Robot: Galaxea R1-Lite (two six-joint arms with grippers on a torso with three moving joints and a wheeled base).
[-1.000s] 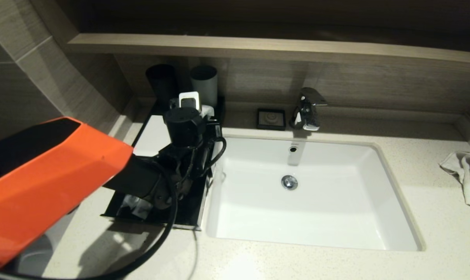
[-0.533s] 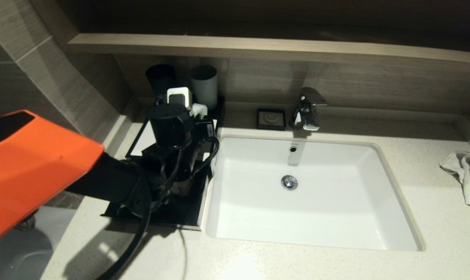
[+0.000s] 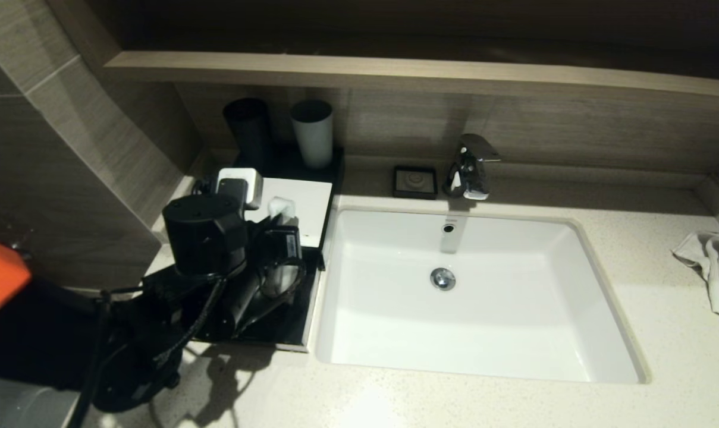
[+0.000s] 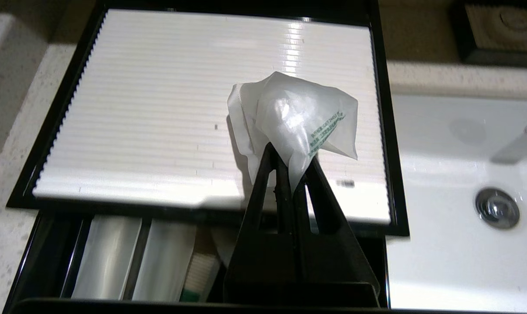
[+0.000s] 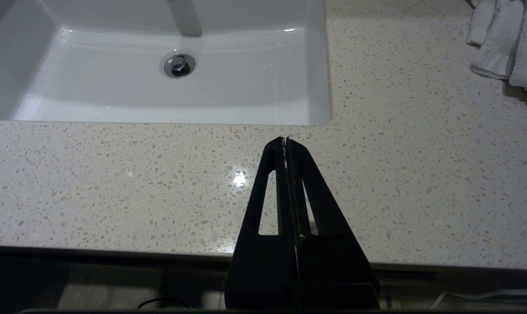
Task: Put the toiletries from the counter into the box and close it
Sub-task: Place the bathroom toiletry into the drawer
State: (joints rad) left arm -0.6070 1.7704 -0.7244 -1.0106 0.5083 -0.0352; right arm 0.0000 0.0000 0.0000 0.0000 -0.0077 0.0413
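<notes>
My left gripper (image 4: 289, 163) is shut on the small squarish packet (image 4: 298, 117), a crumpled translucent white one with green print, and holds it above the box's white top panel (image 4: 158, 109). In the head view the gripper (image 3: 276, 211) is over the box (image 3: 303, 199), left of the sink. The box's drawer is slid out toward me. In it lie two long narrow packets (image 4: 108, 257) and, beside them, a third with a green label (image 4: 189, 292). My right gripper (image 5: 286, 140) is shut and empty above the counter (image 5: 115, 174) near its front edge. It is out of the head view.
A dark cup (image 3: 247, 128) and a grey cup (image 3: 313, 132) stand behind the box. A small black square dish (image 3: 415, 181) and a chrome faucet (image 3: 471, 166) are behind the white sink (image 3: 579, 321). A white towel (image 3: 716, 267) lies at the right.
My left arm has drawn back toward me and to the left with the packet, from over the back of the box to over its front part. More of the white top panel shows now.
</notes>
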